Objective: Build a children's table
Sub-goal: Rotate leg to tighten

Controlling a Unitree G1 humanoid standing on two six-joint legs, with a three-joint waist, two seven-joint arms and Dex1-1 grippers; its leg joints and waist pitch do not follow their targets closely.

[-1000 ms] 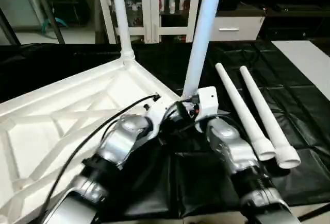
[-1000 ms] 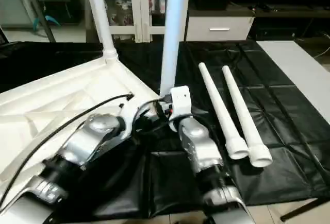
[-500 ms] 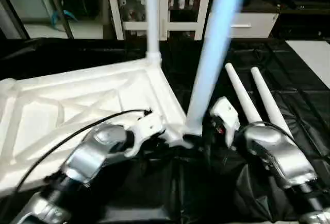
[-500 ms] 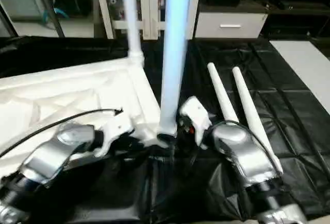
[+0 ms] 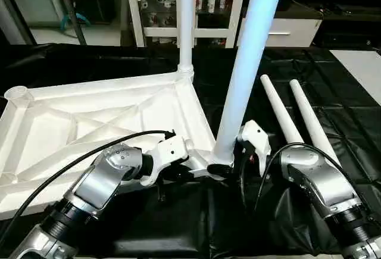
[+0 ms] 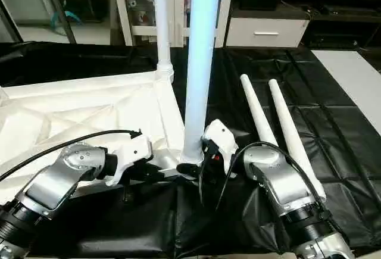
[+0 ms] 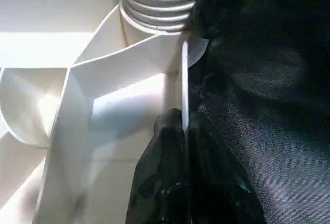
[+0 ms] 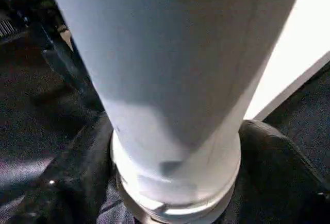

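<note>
The white tabletop (image 5: 89,122) lies upside down, its X ribs facing up. One leg (image 5: 186,21) stands in its far corner socket. A second leg (image 5: 247,62) stands upright in the near right corner socket (image 7: 157,2). My right gripper (image 5: 225,164) is at this leg's base, with a black finger (image 8: 67,183) on each side of the tube (image 8: 175,105). My left gripper (image 7: 183,126) is shut on the tabletop's thin side wall, just beside that socket. Two loose legs (image 5: 280,113) (image 5: 311,122) lie side by side on the cloth to the right.
Black cloth (image 5: 286,74) covers the work surface. A flat white board (image 5: 363,62) lies at the far right. A white glass-door cabinet (image 5: 161,3) and a drawer unit (image 5: 292,30) stand behind. My left arm's black cable (image 5: 71,164) arcs over the tabletop.
The camera has shifted. The near leg still stands almost upright, and my right arm has swung round to its right side. My left gripper stays on the tabletop's wall.
</note>
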